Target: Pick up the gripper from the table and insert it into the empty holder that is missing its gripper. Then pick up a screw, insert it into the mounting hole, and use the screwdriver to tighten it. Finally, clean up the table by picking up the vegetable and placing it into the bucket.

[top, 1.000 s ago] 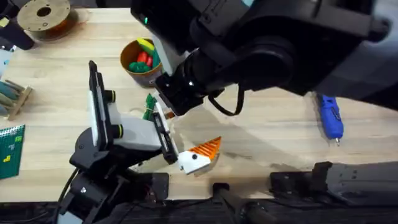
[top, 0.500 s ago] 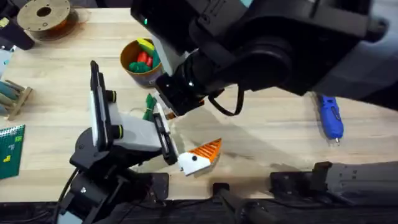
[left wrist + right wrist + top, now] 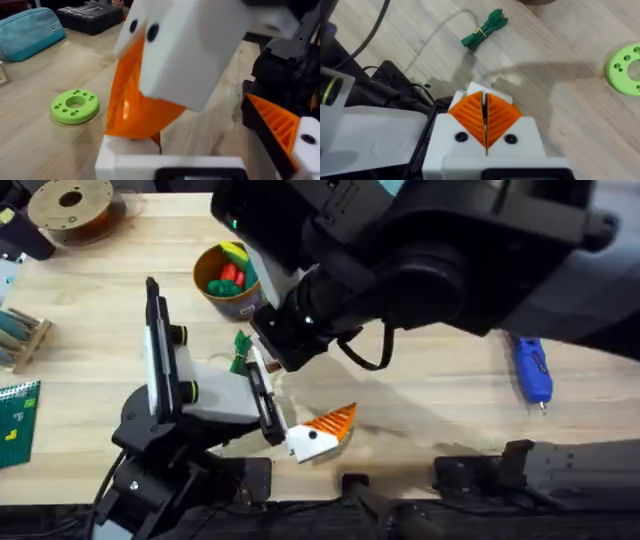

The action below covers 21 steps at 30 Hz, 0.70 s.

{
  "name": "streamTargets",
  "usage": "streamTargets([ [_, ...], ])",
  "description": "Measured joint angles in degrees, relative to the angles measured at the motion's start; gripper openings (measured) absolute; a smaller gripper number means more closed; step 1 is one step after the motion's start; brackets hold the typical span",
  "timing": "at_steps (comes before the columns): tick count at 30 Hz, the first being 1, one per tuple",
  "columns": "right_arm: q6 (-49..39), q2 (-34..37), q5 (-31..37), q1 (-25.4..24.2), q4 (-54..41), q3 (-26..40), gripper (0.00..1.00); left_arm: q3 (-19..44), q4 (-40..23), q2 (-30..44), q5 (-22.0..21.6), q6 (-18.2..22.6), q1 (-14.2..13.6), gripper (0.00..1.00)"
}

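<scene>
The vegetable [image 3: 483,30] is a small dark green bundle, elongated, with a frilled leafy end and a thin yellow band around its middle. It lies flat on the light wooden bench [image 3: 580,125]. In the overhead view the vegetable [image 3: 240,352] shows partly behind the white and black arm parts.

The right end effector [image 3: 484,111] has white finger mounts with orange ribbed pads [image 3: 470,114]. The two pads are pressed together face to face, leaving only a thin seam between them, and a small screw is held between them. In the right wrist view the vegetable lies ahead of these fingertips, apart from them and not touching, with bare bench between. A thin grey cable [image 3: 432,37] curves across the bench just beside the vegetable.

The left end effector [image 3: 200,112] has only one orange ribbed finger [image 3: 272,122], set well to the side, and the right end effector's orange pads are at its empty mount. Nothing is gripped by that one finger.

The bucket [image 3: 226,280], dark with a tan-yellow rim, stands beyond the vegetable as seen from the right end effector and holds red, yellow and green toy pieces. The blue screwdriver [image 3: 531,369] lies on the bench well apart from both end effectors. A bright green ring-shaped disc [image 3: 625,69] lies to the side of the right end effector.
</scene>
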Motion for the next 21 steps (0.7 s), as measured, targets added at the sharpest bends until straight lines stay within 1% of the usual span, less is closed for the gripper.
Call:
streamTargets([
  [8,0.0,0.0,0.0,0.0,0.1,0.0,0.006,0.0,0.0,0.0,0.0,0.0,0.0,0.987],
  [9,0.2,0.0,0.0,0.0,0.0,0.0,0.023,0.0,0.0,0.0,0.0,0.0,0.0,0.987],
  [11,0.6,0.0,-0.1,0.0,0.0,0.0,0.186,0.0,0.0,0.0,0.0,0.0,0.0,0.987],
  [15,0.5,-0.2,0.8,-0.5,-0.2,0.0,0.673,0.0,0.0,0.0,-0.3,0.0,0.0,0.987],
  [17,0.4,-1.3,1.1,-1.7,-0.2,-0.2,0.874,0.0,0.0,0.0,-0.2,0.2,0.0,0.987],
  [21,0.4,-4.5,0.6,-2.1,-0.6,-0.2,0.88,0.0,0.0,0.0,-0.2,0.2,0.0,0.987],
])
